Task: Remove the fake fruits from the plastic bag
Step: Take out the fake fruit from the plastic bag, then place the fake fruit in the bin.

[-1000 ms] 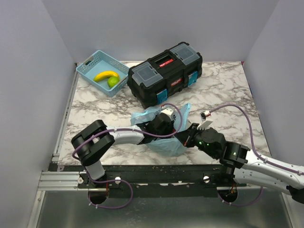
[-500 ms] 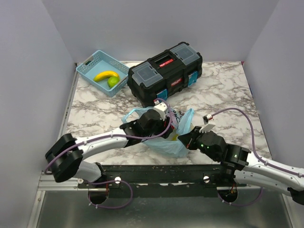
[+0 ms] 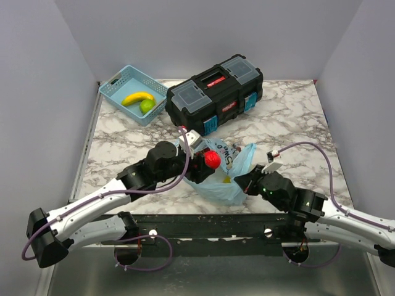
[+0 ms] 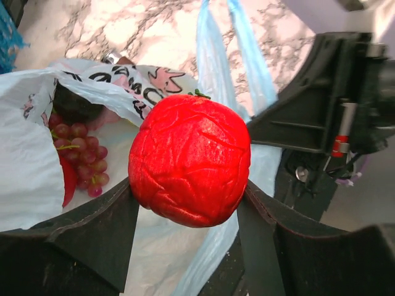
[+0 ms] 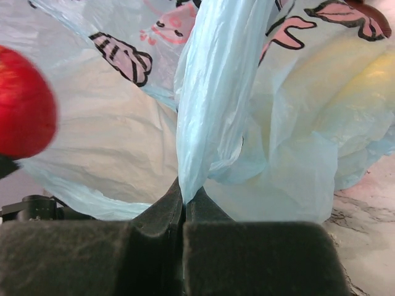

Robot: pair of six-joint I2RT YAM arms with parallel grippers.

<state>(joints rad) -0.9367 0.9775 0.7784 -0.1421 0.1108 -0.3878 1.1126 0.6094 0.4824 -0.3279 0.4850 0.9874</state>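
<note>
Left hand [image 4: 188, 196] is clamped on a red fruit [image 4: 188, 157], held just above the bag [image 3: 223, 186] by the near edge of the surface [image 3: 123, 142]. A bag fold is pinched by the right hand [image 5: 184, 206], presumably to anchor it. More fruit, including grapes [image 4: 83, 154], is seen inside.

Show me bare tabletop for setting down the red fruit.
Free: marble between basket and bag on the left; also the right strip beside the toolbox. Crowded: near centre, where left tool and right tool work the bag.

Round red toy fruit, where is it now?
Mid-table in the top view: the left gripper holds the round red toy fruit over the light-blue plastic bag, near the black toolbox.
</note>
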